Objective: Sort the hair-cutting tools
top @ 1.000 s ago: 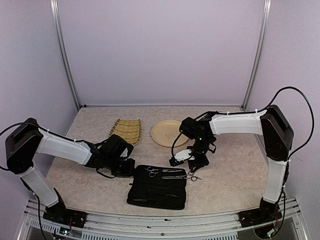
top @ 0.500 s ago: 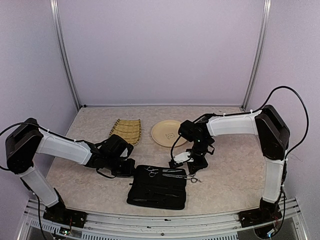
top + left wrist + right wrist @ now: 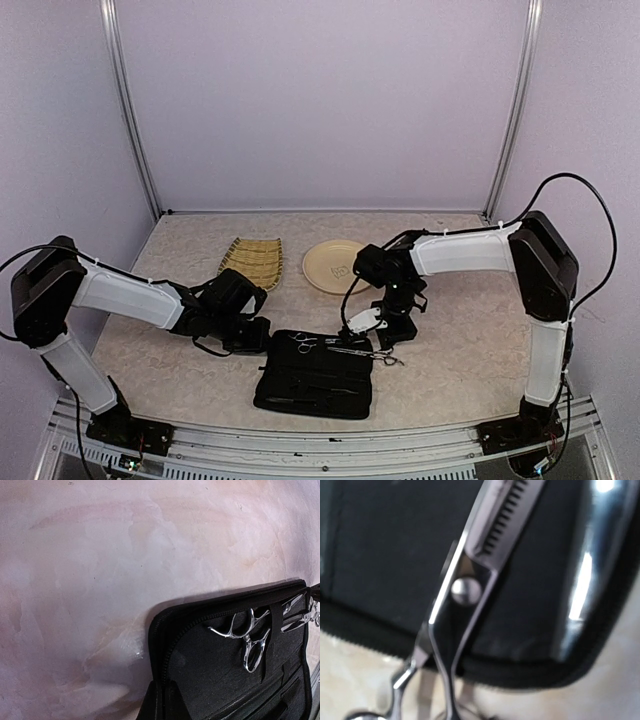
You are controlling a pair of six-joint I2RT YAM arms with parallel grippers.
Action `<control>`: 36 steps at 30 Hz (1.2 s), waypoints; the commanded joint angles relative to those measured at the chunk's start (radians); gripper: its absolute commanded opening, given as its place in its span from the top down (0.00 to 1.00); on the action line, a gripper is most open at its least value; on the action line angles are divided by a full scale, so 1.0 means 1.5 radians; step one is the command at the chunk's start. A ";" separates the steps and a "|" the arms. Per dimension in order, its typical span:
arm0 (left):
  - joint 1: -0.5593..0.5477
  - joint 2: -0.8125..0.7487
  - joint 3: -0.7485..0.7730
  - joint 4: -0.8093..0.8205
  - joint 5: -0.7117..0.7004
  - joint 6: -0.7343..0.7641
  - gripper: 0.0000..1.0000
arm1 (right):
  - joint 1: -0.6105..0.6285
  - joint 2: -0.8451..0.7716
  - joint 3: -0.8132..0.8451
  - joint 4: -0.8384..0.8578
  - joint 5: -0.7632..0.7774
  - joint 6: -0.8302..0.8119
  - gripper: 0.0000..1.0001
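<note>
Across the black case (image 3: 385, 555), slim silver scissors (image 3: 466, 591), one blade seemingly toothed; left jaws shut, right jaws' state indiscernible.

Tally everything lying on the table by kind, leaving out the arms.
Silver scissors: 2
Black zip case: 1
Woven bamboo tray: 1
Beige plate: 1
Total: 5

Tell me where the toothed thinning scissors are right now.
In the top view, the toothed scissors lie on the far right corner of the black case, handle rings hanging off onto the table, just beside the right gripper.
</note>
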 commanded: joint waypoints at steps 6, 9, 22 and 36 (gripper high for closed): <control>-0.011 -0.008 0.005 -0.009 -0.012 0.005 1.00 | 0.066 -0.029 0.039 -0.080 0.101 -0.086 1.00; -0.014 -0.010 0.006 -0.008 -0.013 0.001 1.00 | 0.079 -0.028 0.046 -0.093 0.121 -0.090 1.00; -0.023 -0.015 0.014 -0.011 -0.013 0.006 1.00 | 0.102 0.017 0.108 -0.139 0.178 -0.072 1.00; -0.024 -0.021 0.010 -0.007 -0.013 0.005 1.00 | 0.117 0.059 0.153 -0.165 0.194 -0.076 1.00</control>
